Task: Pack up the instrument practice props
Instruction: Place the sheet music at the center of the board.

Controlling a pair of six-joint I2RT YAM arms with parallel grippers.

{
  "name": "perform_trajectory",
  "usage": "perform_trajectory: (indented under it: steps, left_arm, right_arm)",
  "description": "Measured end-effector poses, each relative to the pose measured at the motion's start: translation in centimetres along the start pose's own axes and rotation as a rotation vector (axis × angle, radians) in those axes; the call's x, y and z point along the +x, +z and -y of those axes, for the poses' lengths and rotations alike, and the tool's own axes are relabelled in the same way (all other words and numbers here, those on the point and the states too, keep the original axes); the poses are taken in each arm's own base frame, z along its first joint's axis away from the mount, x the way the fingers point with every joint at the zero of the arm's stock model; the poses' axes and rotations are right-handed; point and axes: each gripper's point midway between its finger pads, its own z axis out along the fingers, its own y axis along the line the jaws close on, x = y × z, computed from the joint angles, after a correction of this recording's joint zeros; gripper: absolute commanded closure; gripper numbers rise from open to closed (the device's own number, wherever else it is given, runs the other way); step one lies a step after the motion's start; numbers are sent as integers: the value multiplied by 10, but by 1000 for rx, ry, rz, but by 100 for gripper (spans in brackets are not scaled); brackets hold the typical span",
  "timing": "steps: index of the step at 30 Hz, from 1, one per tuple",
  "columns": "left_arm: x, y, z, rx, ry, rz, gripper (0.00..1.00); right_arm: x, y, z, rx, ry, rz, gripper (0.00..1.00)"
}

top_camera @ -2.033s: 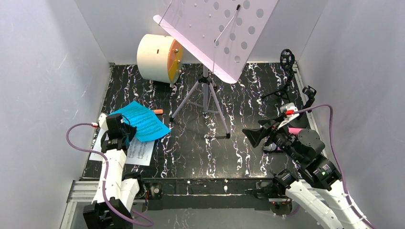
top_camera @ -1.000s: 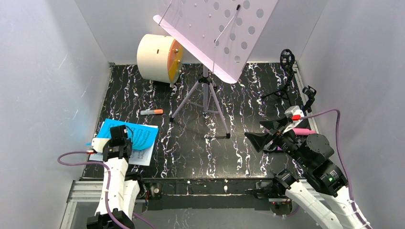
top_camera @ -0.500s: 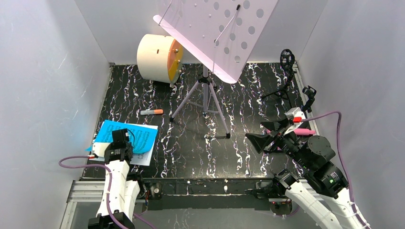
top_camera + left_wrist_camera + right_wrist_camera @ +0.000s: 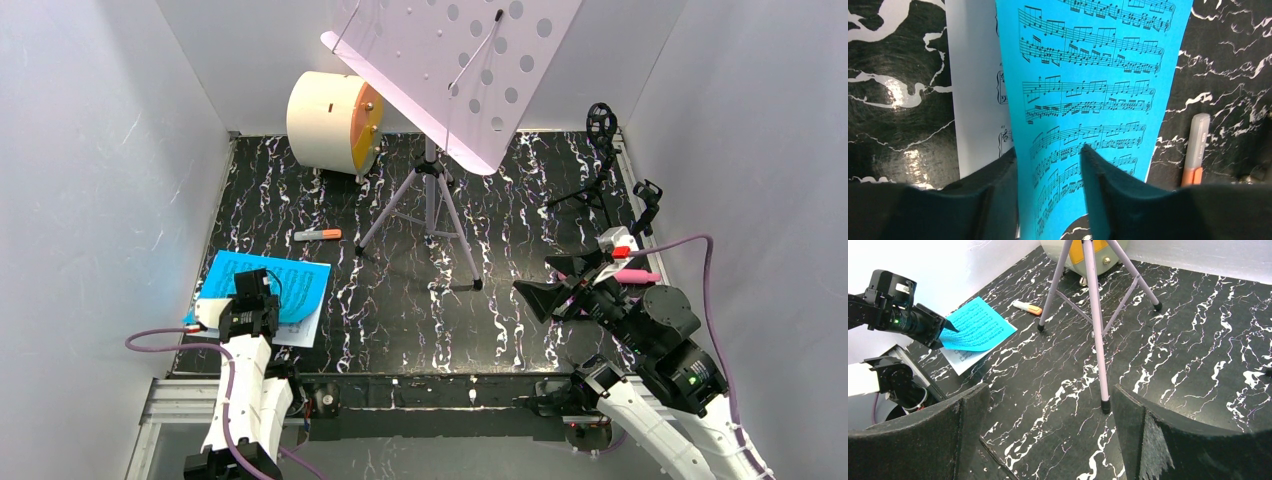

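At the lower left of the overhead view, the left gripper [image 4: 1049, 150] is letting go. A second ago its fingers were pinched on the blue sheet [image 4: 1088, 75]; now they stand a little apart, one on each side of the sheet's near edge and no longer clamping it. The sheet, which hung tilted further up the table [image 4: 400, 320] two seconds ago, now lies on the white page [image 4: 973, 90], covering most of it and skewed slightly across it. That likely means the two pages are gathered into one stack, ready to be put away together.

At the lower right, the right gripper [image 4: 1049, 390] hovers with its fingers spread wide and nothing between them. The pink microphone [image 4: 636, 276] lies just beside it at the right edge.

Further up, the orange marker [image 4: 320, 235], the music stand [image 4: 460, 70], the drum [image 4: 325, 120] and the two black tripods [image 4: 600, 150] at the upper right have not moved. Most of the packing is probably still to do.
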Motion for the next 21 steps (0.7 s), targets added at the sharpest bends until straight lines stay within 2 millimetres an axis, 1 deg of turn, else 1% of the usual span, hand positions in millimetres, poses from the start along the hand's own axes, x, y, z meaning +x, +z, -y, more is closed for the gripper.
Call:
perform_trajectory:
  steps: [3,5,10,14,17,19,20,21]
  left_arm:
    - [1,-1,-2,-7,10,-5,29]
    - [0,-2,-6,-23,24,-4,20]
    - [-7,-11,-10,-62,52,6,12]
    - [-13,-21,-12,-87,78,6,2]
    - [-19,-30,-16,-110,125,7,2]
    - [-22,-37,-15,-105,158,1,2]
    - [-23,-41,-12,-91,177,-6,2]
    - [-25,-47,-4,-55,204,-16,2]
  right_arm:
    - [0,0,0,0,0,0,1]
    - [0,0,0,-1,1,0,1]
    - [0,0,-1,-4,3,-1,1]
    - [1,0,-1,-6,3,-2,1]
    - [2,1,-1,-7,4,-9,1]
    - [3,3,-1,-7,5,-18,1]
    - [5,4,-1,-7,6,-25,1]
    - [6,5,0,-7,8,-34,1]
